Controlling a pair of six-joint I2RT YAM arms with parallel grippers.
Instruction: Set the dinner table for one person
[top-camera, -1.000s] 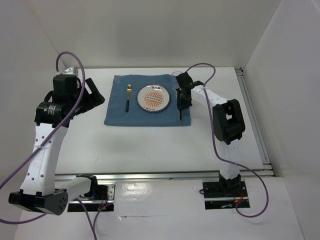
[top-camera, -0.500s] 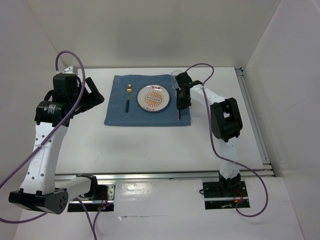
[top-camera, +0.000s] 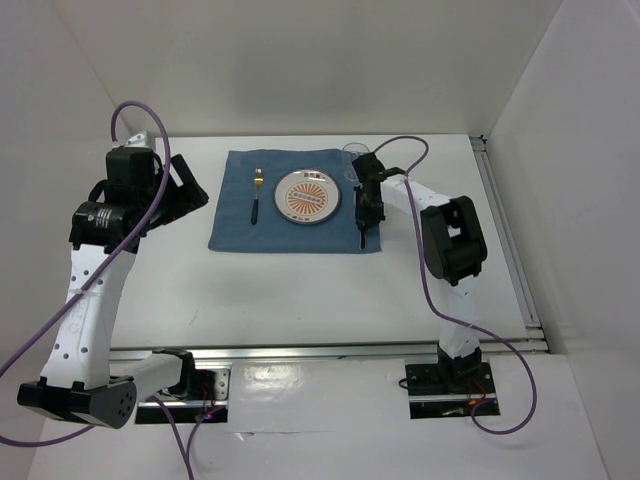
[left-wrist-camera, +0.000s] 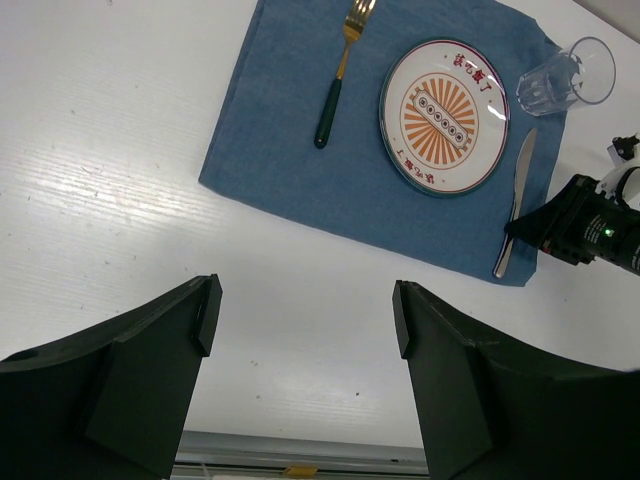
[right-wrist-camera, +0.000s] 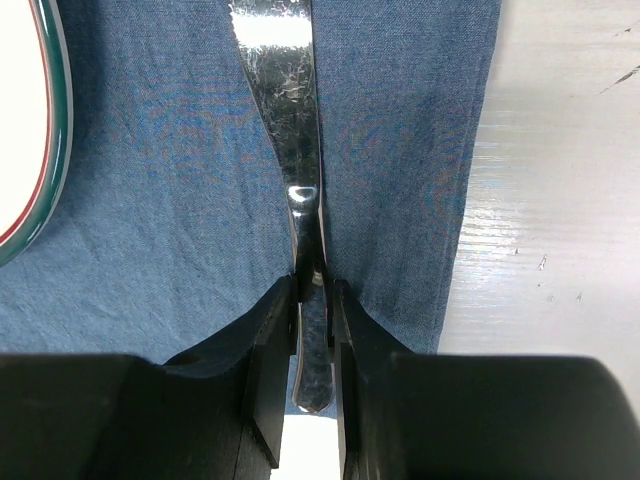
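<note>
On the white dinner table (top-camera: 300, 290) lies a blue placemat (top-camera: 235, 225) with a patterned plate (top-camera: 308, 197) at its middle. A fork (top-camera: 256, 197) with a dark handle lies left of the plate. A clear glass (top-camera: 352, 152) stands at the mat's far right corner. A silver knife (right-wrist-camera: 283, 80) lies right of the plate, along the mat's right edge. My right gripper (right-wrist-camera: 313, 300) is low over the mat, its fingers closed against both sides of the knife's handle. My left gripper (left-wrist-camera: 305, 300) is open and empty, raised above the table left of the mat.
A metal rail (top-camera: 330, 348) runs along the table's near edge and another along the right edge (top-camera: 505, 240). White walls enclose the back and sides. Purple cables loop off both arms.
My right gripper has shifted a little toward the near edge along the knife. The left arm has not moved.
</note>
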